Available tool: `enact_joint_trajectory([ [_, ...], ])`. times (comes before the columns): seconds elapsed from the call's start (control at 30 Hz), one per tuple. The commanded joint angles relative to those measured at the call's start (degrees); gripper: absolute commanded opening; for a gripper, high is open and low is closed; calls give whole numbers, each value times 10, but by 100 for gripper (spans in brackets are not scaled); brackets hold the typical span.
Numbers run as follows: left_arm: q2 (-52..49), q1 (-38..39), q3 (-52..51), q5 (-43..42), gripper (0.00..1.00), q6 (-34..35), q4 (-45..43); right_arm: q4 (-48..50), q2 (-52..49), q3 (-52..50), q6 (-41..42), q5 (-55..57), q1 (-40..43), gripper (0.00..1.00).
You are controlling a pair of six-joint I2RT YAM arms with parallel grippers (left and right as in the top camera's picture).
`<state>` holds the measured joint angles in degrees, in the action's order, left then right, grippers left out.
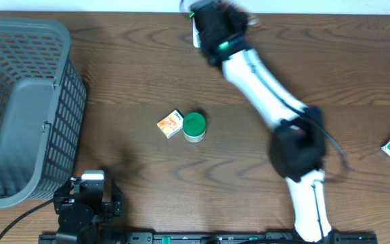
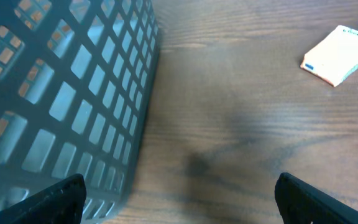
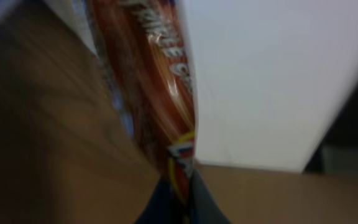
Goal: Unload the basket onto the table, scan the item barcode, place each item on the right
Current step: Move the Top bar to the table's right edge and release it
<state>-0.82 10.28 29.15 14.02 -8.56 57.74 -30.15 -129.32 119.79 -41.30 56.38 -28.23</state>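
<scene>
As far as can be told from the blurred wrist view, found the right gripper point(image 3: 180, 198) pressed together on a red packet point(image 3: 151, 93), pinching it low, near one end. Located the packet at the far edge of the table point(image 1: 134, 68), against a white surface point(image 3: 266, 74), well apart from the small orange box point(image 1: 170, 125) and green-lidded tub point(image 1: 194, 127) at centre. Saw no scanner; made out no barcode on the packet. Found the left gripper point(image 1: 90, 196) spread wide, empty, just beside the basket point(image 1: 26, 102). Risks judged: slipping of the thin packet from so narrow a pinch if swung quickly; failing to read if presented edge-on or creased, code turned away.
</scene>
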Motion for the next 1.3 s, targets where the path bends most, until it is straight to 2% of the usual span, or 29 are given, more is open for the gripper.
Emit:
enact_joint_trajectory([
  [0.0,2,-2,1,1,95,7,0,-137,108,11,215,-4,88,1],
  [0.03,2,-2,1,1,95,7,0,-212,128,11,296,-51,125,1],
  [0.1,2,-2,1,1,95,7,0,-296,138,11,377,-120,180,1],
  [0.17,2,-2,1,1,95,7,0,-354,138,7,431,-154,249,1],
  [0.27,2,-2,1,1,95,7,0,-386,134,-30,464,-153,344,1],
  [0.43,2,-2,1,1,95,7,0,-349,134,-155,542,-163,487,1],
  [0.57,2,-2,1,1,95,7,0,-281,134,-246,546,-179,549,1],
  [0.67,2,-2,1,1,95,7,1,-215,134,-308,545,-241,590,1],
  [0.77,2,-2,1,1,95,7,0,-190,134,-332,546,-306,614,1],
  [0.8,2,-2,1,1,95,7,0,-189,134,-330,545,-322,617,4],
  [0.83,2,-2,1,1,95,7,0,-193,136,-323,545,-339,619,31],
  [0.87,2,-2,1,1,95,7,1,-203,138,-311,545,-357,619,43],
  [0.9,2,-2,1,1,95,7,1,-220,145,-289,545,-401,619,65],
  [0.97,2,-2,1,1,95,7,0,-259,168,-228,546,-515,614,99],
  [1.13,2,-2,1,1,96,7,0,-289,233,-158,546,-601,585,99],
  [1.27,2,-2,1,1,95,7,0,-307,316,-155,624,-624,500,99],
])
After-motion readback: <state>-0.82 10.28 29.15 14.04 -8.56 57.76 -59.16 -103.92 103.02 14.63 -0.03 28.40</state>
